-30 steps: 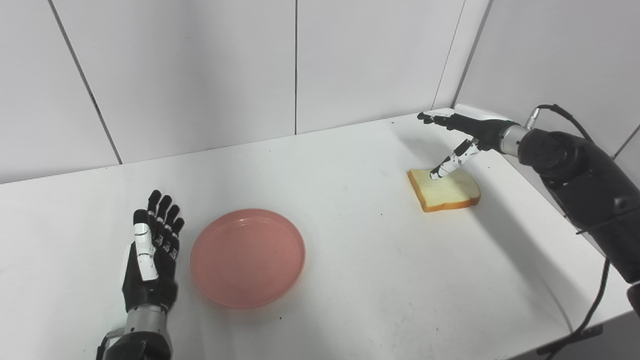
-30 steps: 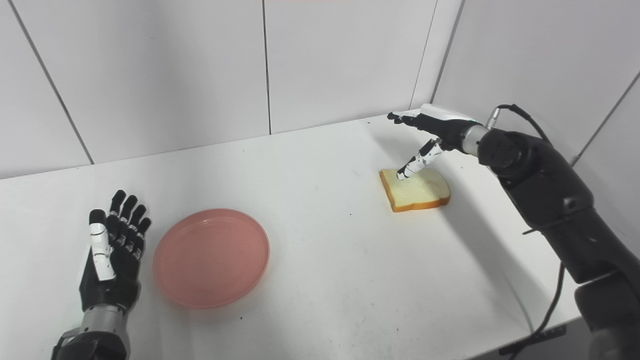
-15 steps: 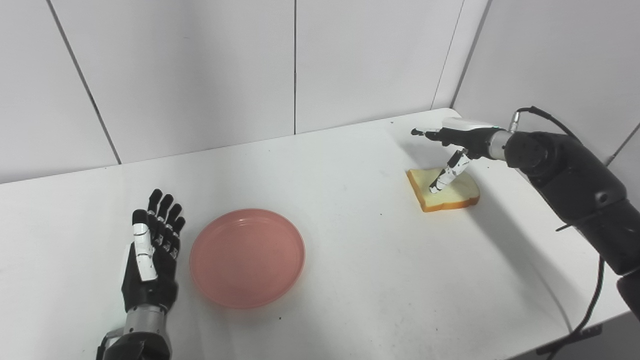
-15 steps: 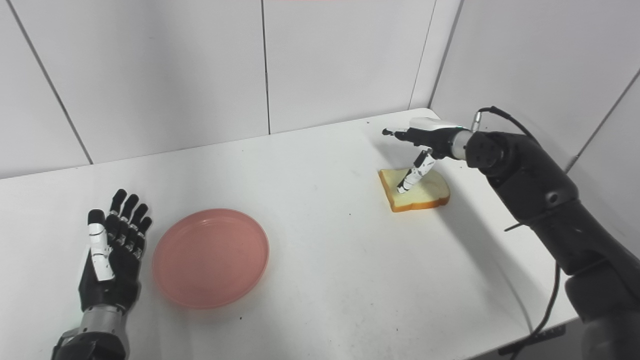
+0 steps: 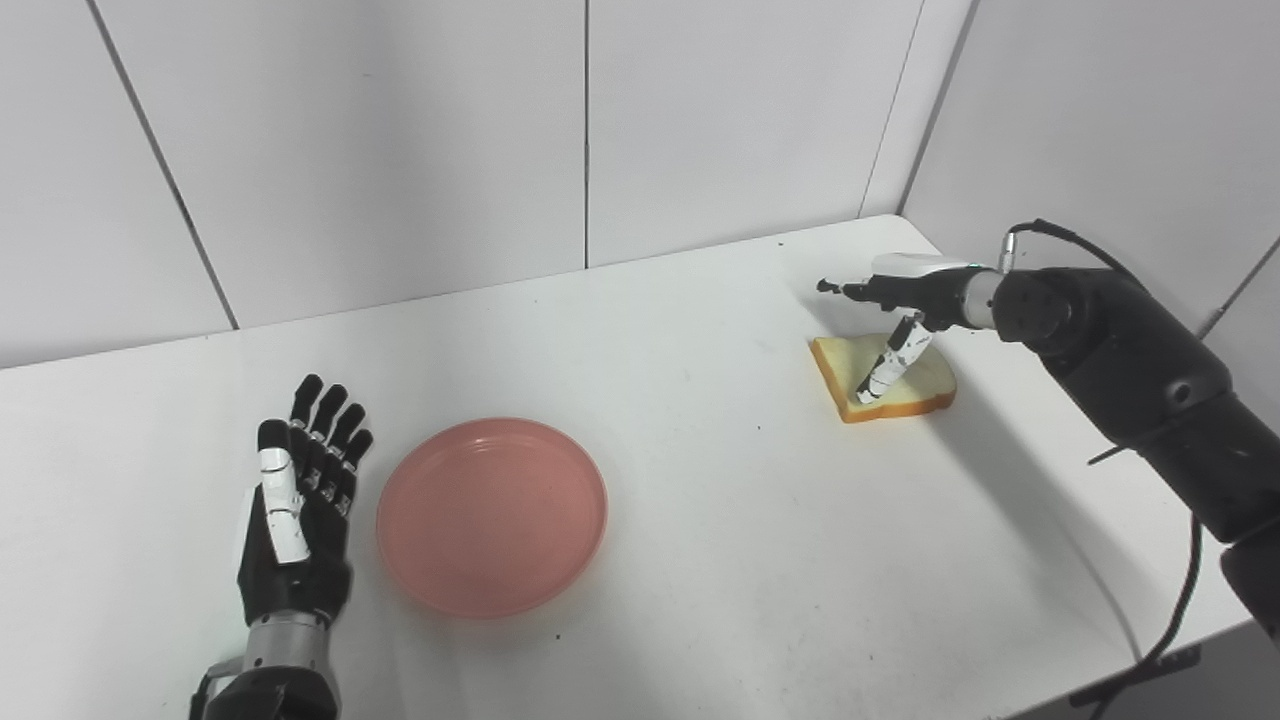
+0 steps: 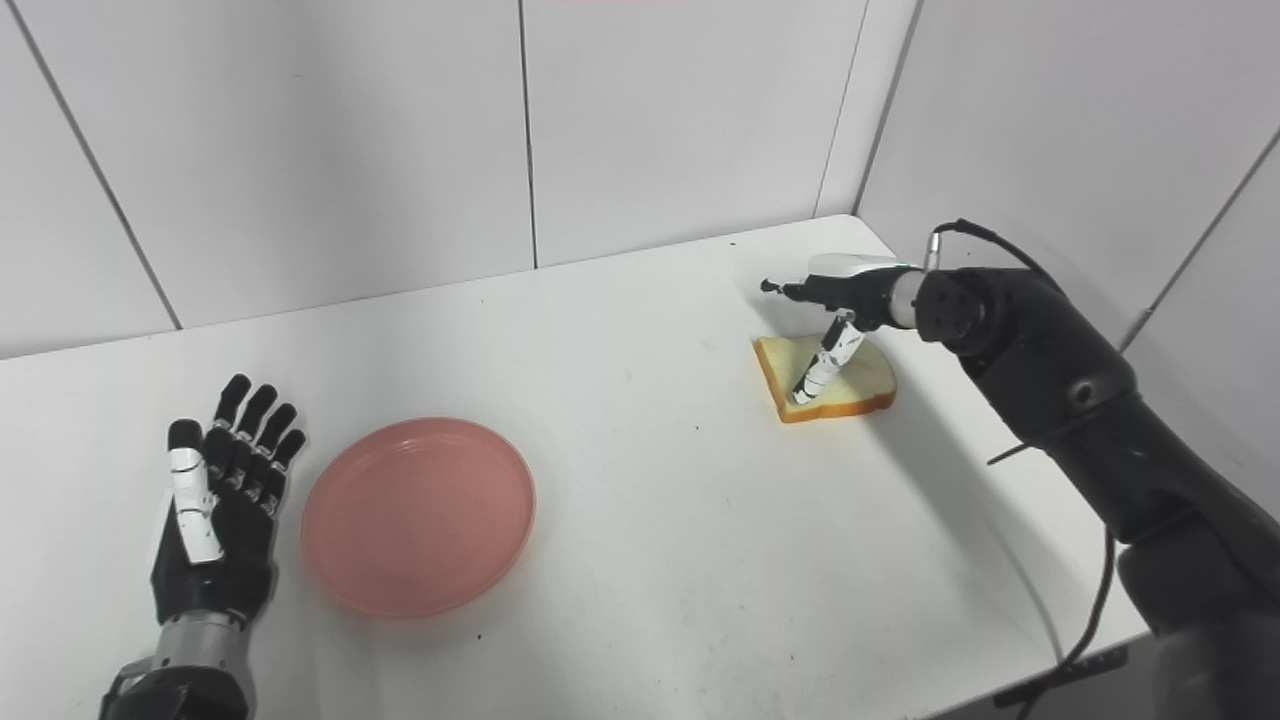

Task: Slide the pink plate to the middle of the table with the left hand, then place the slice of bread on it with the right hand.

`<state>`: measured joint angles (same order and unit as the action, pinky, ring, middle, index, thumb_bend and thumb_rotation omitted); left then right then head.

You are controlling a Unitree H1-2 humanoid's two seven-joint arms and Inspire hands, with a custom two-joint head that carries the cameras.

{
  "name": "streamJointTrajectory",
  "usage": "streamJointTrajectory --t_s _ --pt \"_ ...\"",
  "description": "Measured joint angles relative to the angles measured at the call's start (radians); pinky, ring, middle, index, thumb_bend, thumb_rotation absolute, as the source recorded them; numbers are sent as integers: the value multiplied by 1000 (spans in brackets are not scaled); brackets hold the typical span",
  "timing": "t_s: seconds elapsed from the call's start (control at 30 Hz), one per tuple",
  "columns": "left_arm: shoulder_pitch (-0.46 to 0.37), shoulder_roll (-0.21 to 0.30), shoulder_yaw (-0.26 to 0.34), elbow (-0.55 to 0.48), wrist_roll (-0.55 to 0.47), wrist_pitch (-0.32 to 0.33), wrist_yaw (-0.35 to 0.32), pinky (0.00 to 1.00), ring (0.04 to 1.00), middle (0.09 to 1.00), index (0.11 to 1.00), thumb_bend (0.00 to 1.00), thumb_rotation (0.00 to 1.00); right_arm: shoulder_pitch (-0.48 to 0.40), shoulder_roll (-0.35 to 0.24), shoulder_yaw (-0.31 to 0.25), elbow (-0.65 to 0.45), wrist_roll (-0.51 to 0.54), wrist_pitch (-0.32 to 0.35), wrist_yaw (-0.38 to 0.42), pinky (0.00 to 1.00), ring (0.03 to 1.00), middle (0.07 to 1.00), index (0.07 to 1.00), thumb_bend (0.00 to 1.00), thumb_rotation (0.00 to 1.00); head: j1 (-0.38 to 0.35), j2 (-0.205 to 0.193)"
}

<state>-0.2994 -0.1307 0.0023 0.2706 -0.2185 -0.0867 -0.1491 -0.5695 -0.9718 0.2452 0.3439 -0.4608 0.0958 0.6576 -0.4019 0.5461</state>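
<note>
Left hand (image 5: 296,520) open, just left of the plate (image 5: 492,516). Right hand (image 5: 893,318) over the bread (image 5: 905,385) far right, thumb down on it.

I logged pink plate (image 5: 491,515): round, shallow, upright, empty, flat on the table left of centre, near front | I logged slice of bread (image 5: 884,378): pale crumb, tan crust, lying flat at far right of table, well apart from plate, one corner toward plate, thumb tip over its top.
</note>
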Motion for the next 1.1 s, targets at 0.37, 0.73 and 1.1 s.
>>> streamJointTrajectory --t_s 0.37,0.73,1.1 --pt "1 0 -2 -4 1 0 -8 953 941 953 940 697 988 4 -4 7 -9 -26 -32 0 854 992 1000 1000 1000 298 0 0" --pt "3 0 -4 -6 2 1 -7 959 944 959 950 694 997 5 -43 8 -9 -33 -64 34 900 1000 1000 1000 1000 310 -2 5" --pt "4 0 -7 -7 2 2 -7 950 942 954 942 692 996 11 -49 12 -19 -64 -65 58 917 1000 1000 1000 1000 364 -2 9"
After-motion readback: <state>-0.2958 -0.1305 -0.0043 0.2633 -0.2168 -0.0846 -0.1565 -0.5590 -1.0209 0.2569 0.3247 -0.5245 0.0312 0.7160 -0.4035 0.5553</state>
